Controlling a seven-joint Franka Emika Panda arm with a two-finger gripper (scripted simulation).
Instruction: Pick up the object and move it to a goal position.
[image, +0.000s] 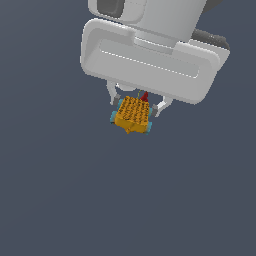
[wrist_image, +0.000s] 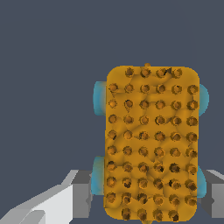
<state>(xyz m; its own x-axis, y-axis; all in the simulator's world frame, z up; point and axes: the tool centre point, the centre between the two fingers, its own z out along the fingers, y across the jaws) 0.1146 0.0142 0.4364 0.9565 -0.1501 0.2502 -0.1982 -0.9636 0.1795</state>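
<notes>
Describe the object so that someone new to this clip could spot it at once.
Start at the big white gripper near the top of the exterior view; the block sits just below it, between the fingers. It is orange-yellow, studded all over, with teal bits at its edges. The only neighbour is a tiny red dot.
</notes>
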